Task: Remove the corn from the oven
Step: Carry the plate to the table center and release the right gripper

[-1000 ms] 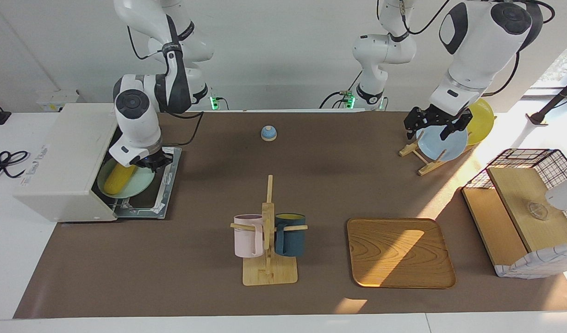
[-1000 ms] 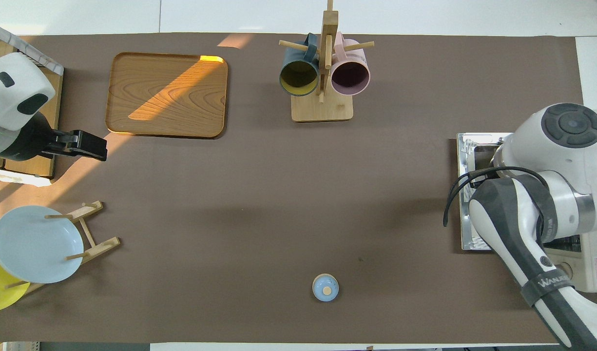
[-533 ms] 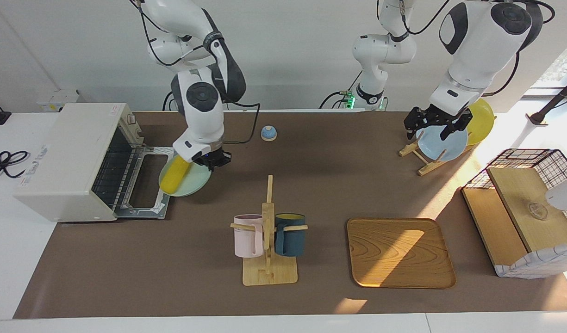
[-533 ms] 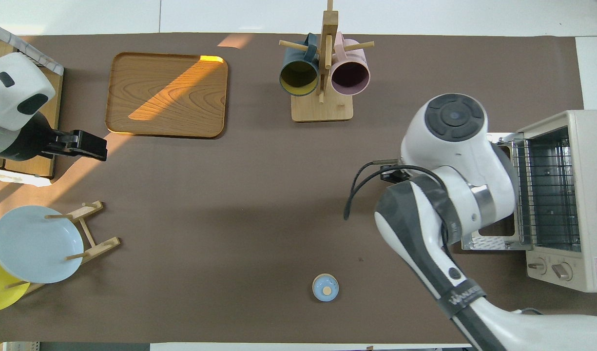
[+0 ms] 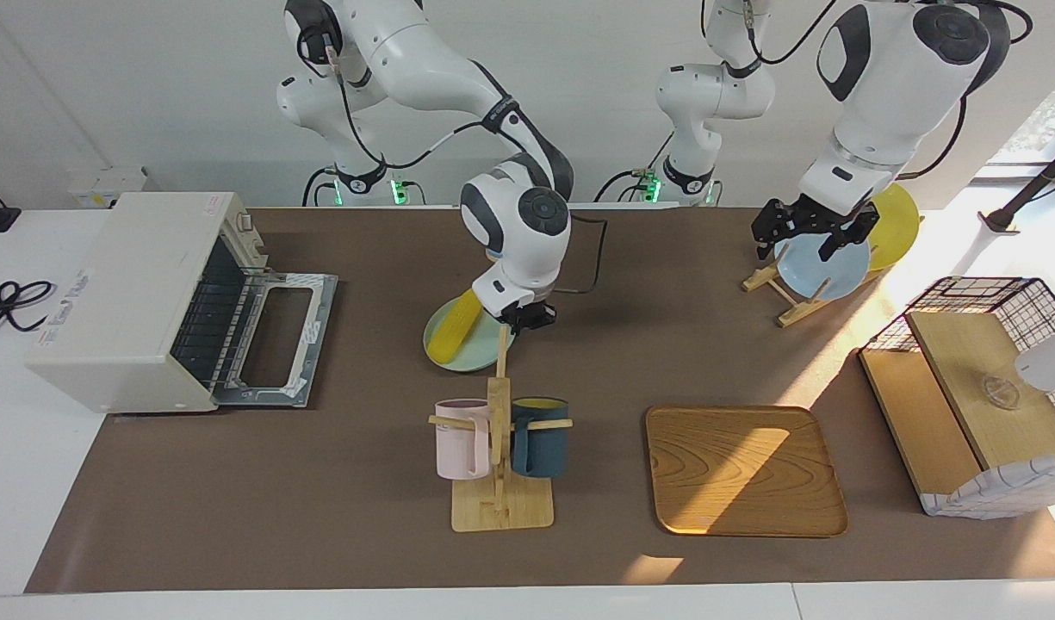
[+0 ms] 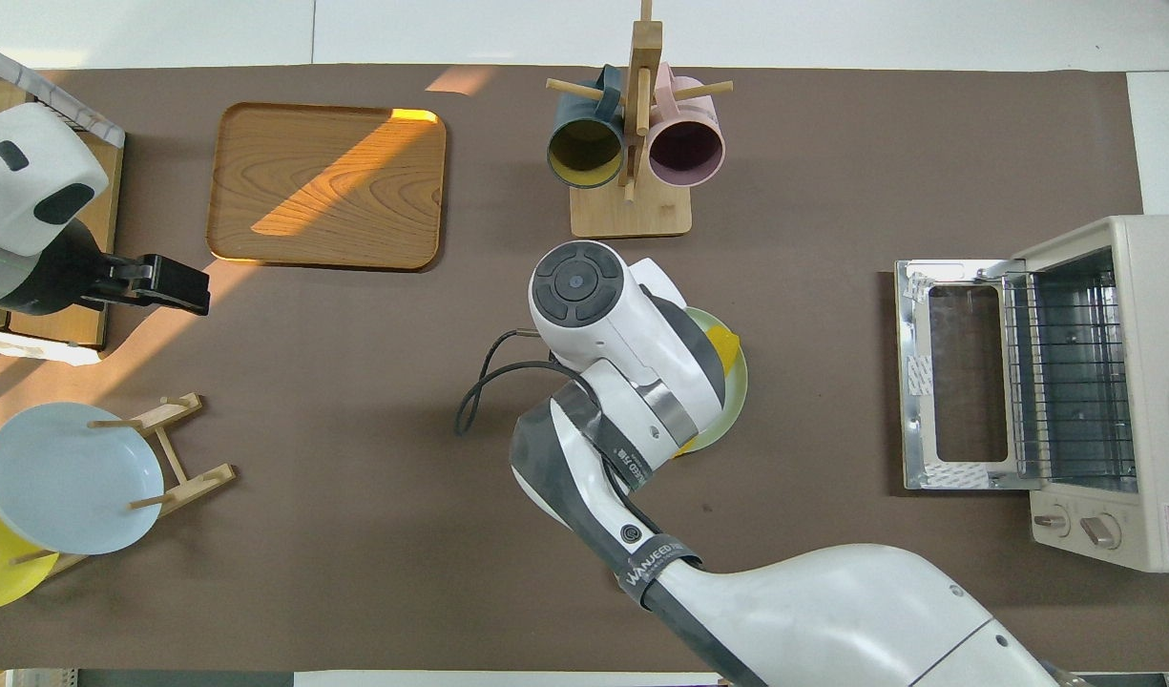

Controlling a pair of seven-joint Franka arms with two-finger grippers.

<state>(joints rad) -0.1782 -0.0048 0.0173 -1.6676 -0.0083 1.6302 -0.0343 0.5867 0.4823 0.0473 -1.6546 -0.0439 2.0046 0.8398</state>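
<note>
Pale blue plate (image 5: 824, 271) is standing in its wooden rack close to the robots, well apart from the oven (image 5: 122, 293), at the left arm's end of the table (image 5: 320, 499). The left tool (image 5: 804, 234) is hanging over bare table between this rack and the wooden tray with its fingers spread and nothing between them; this arm is waiting.

The oven is sitting at the right arm's end, with its door (image 5: 277, 340) lying folded down. Its wire rack is now showing bare, whereas one second ago the load was sitting in the oven mouth.

The right tool (image 5: 527, 317) is now hanging over mid-table, well apart from the oven door, with its fingers pressed together on the rim of a pale green plate (image 5: 475, 355). The corn (image 5: 452, 331) is lying loose on that plate. Half a second ago the plate was just in front of the door, so it is travelling away from the oven. Whether the plate is touching the table cannot be told.

Judgement: the removal itself is done, and only set-down and release are remaining. The corn is resting unrestrained, so any tilt is risking a roll-off.

Farther from the robots, the mug rack (image 5: 499, 482) is standing just beside the plate, with the wooden tray (image 5: 742, 469) lying farther from the oven again.
</note>
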